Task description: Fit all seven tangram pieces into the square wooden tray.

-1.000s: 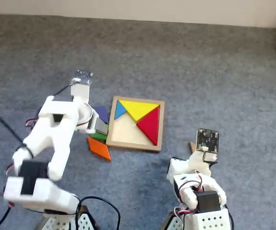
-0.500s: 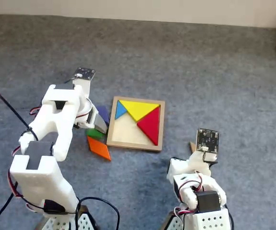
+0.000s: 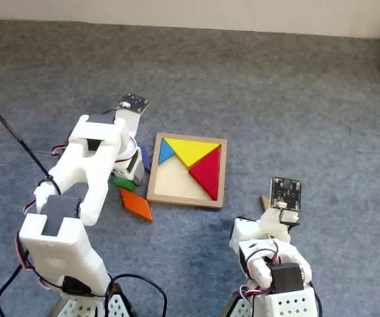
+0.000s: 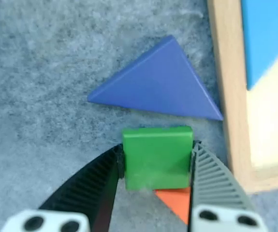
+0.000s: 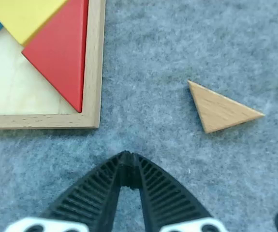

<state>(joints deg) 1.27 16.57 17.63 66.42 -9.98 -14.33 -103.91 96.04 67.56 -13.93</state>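
Here, three pieces in the square wooden tray [image 3: 173, 181], blue triangle [image 3: 166, 152], yellow triangle [image 3: 191, 150], red triangle [image 3: 207, 172], four outside it, green square [image 4: 157, 164] clamped in left gripper [image 4: 155, 152] beside the tray, purple triangle [image 4: 160, 87], orange piece [image 3: 137, 203], wooden triangle [image 5: 221, 108] near closed, empty right gripper [image 5: 127, 159]

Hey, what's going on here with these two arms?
The left arm's tool grips a green square piece beside the square wooden tray, which holds a blue triangle, a yellow triangle and a red triangle. The right arm's tool rests shut and empty near a plain wooden triangle outside the tray.
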